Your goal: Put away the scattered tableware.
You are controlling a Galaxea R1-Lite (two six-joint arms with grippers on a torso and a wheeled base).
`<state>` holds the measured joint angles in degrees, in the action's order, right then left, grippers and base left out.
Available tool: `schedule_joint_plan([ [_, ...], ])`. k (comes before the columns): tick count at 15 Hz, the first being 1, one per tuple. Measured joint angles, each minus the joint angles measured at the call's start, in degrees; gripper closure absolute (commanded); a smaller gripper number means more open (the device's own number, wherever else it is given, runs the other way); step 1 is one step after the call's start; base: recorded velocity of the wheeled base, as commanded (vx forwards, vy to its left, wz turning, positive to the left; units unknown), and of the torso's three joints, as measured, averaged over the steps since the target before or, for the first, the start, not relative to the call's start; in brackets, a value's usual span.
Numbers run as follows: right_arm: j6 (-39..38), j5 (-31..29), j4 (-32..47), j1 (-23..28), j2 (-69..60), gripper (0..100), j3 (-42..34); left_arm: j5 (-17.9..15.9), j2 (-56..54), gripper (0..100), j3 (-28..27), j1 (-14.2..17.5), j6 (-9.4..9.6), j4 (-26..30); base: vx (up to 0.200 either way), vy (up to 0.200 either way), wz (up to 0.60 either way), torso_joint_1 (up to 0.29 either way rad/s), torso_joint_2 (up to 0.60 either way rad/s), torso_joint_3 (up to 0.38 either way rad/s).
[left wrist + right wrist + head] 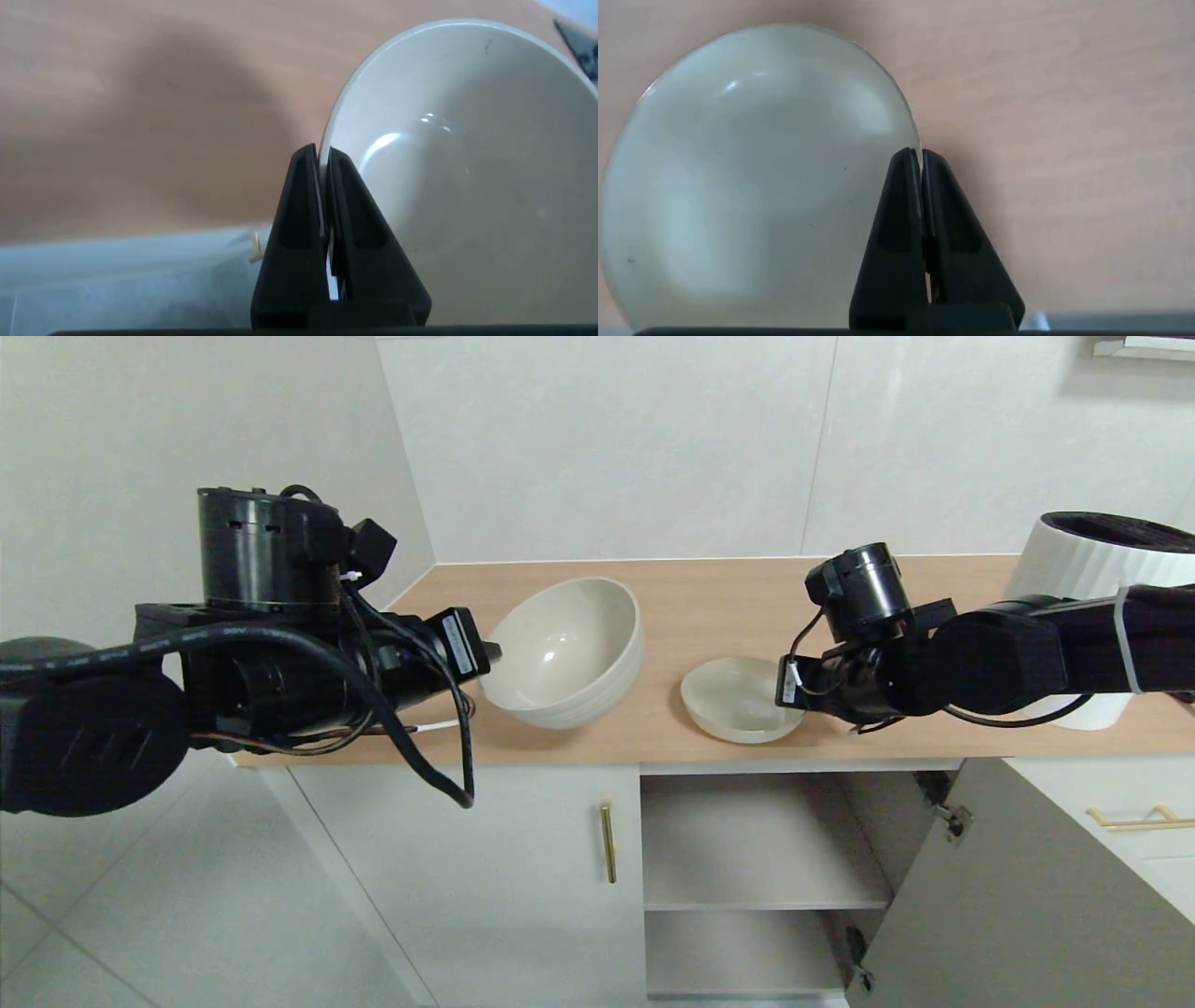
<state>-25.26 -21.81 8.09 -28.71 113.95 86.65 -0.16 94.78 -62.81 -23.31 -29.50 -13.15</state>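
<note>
The left hand (493, 653) is seen closest, at nine o'clock in the head view, and it is clenched on the rim of the large bowl (569, 649). In the left wrist view the rim of the large bowl (467, 168) is pinched between the two fingers of the left hand (324, 163). The bowl is tipped, its mouth turned toward that hand. Whether it rests on the table (728, 607) cannot be told.

At three o'clock from the bowl, the small dish (733, 700) is found near the table's front edge. Its rim is grasped by the right hand (782, 695). The same grip is shown in the right wrist view, right hand (922, 163) on small dish (757, 177).

A white ribbed container (1083, 560) is stood at three o'clock from the dish. At six o'clock, the cupboard (756, 859) is open, its door (1008, 905) swung out and a shelf (747, 891) exposed.
</note>
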Motion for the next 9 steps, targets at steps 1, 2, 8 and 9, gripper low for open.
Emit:
schedule_joint_plan([
  [1, -0.33, 2.11, 1.34, 0.00, -1.40, 100, -0.33, -1.15, -0.85, 100, 1.32, 0.00, 0.33, 0.00, 0.000, 0.000, 0.00, 0.000, 0.00, 0.000],
  [2, -0.79, 4.18, 2.61, 0.00, -3.12, 100, -0.88, -2.44, -1.89, 100, 2.78, 0.00, 1.12, -0.01, 0.000, 0.000, 0.00, 0.000, 0.00, 0.000],
  [8, -1.50, 15.96, 10.11, 0.07, -16.46, 100, -8.35, -6.53, -8.53, 100, 11.63, -0.06, 6.70, -0.06, 0.000, 0.000, 0.00, 0.000, 0.00, 0.000],
  [9, -1.50, 16.66, 10.51, 0.10, -17.83, 100, -9.39, -6.53, -8.95, 100, 12.37, -0.09, 6.70, -0.12, 0.000, 0.000, 0.00, 0.000, 0.00, 0.000],
])
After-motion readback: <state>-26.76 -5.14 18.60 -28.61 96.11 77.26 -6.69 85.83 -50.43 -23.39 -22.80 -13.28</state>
